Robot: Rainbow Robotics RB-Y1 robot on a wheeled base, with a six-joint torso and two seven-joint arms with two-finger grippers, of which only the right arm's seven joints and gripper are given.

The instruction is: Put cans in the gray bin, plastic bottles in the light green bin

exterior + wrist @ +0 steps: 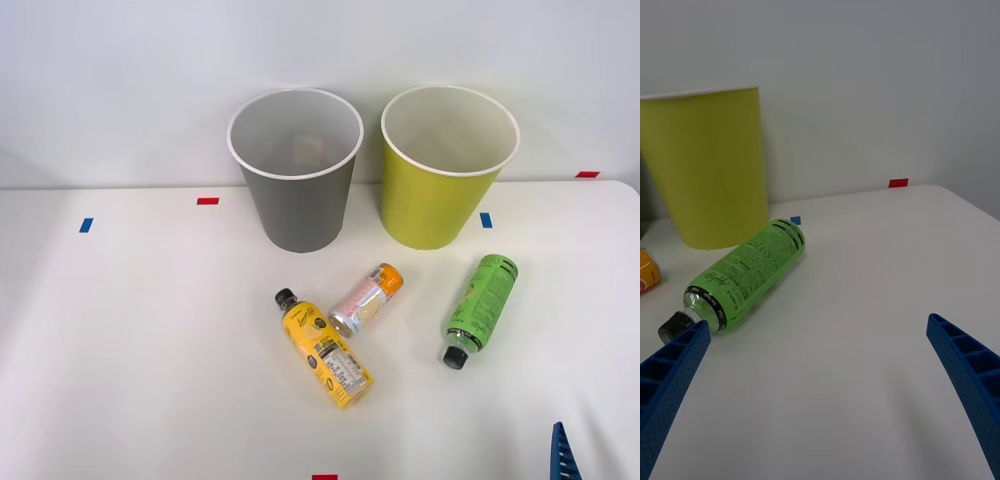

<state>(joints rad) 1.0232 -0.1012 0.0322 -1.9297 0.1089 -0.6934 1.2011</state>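
Observation:
The gray bin (300, 215) and the light green bin (435, 210) stand upright side by side at the back of the table. In front of them lie three things on their sides: a yellow plastic bottle (327, 355), the pink and silver can (366, 299) with its orange end, and a green plastic bottle (480, 308). In the wrist view my right gripper (818, 326) is open and holds nothing. The green bottle (745, 276) lies just past one of its fingers (670, 375), black cap towards it. Behind it rises the light green bin (707, 172), and the can's orange end (646, 270) shows at the edge. One blue fingertip (562, 458) shows at the front right.
Red tape marks (207, 201) and blue tape marks (486, 219) dot the white table (150, 350). A plain wall stands close behind the bins. The table's right edge (630, 200) curves near the green bottle. A faint pale shape lies inside the gray bin.

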